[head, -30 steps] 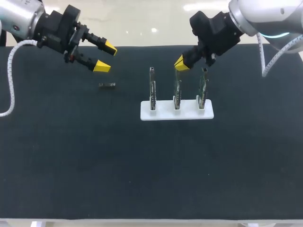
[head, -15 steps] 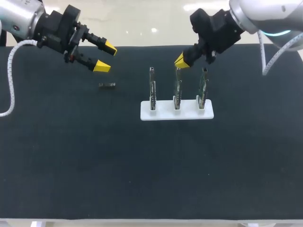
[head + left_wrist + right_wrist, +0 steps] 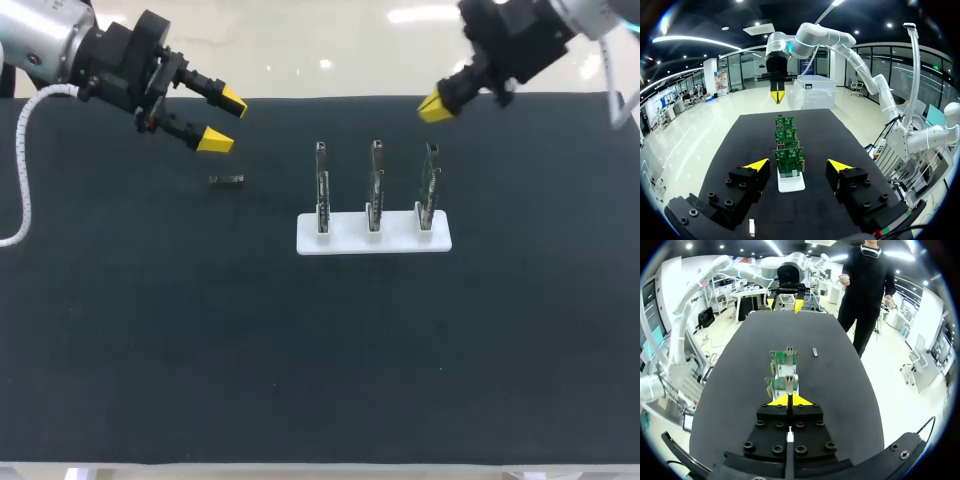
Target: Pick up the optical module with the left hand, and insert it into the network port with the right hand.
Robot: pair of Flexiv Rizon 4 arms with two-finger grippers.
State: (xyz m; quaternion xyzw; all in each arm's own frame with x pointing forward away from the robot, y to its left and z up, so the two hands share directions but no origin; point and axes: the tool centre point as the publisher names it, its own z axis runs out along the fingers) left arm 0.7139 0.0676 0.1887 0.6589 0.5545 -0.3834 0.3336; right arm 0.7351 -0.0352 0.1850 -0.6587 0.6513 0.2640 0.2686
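Here, optical module (image 3: 226, 180) lying just beside open left hand (image 3: 224, 120), untouched; right hand (image 3: 436, 105) closed, well apart

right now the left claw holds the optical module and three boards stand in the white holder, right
No: the optical module lies on the table, outside the open left claw, per the head view. Three boards do stand in the white holder.

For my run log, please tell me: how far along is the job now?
Part looks done: the left and middle boards have their modules; the last optical module lies untouched on the table. In hand: the left gripper hovers open near it; the right gripper is shut, away from the boards. Left: pickup, handover, insertion at the boards.
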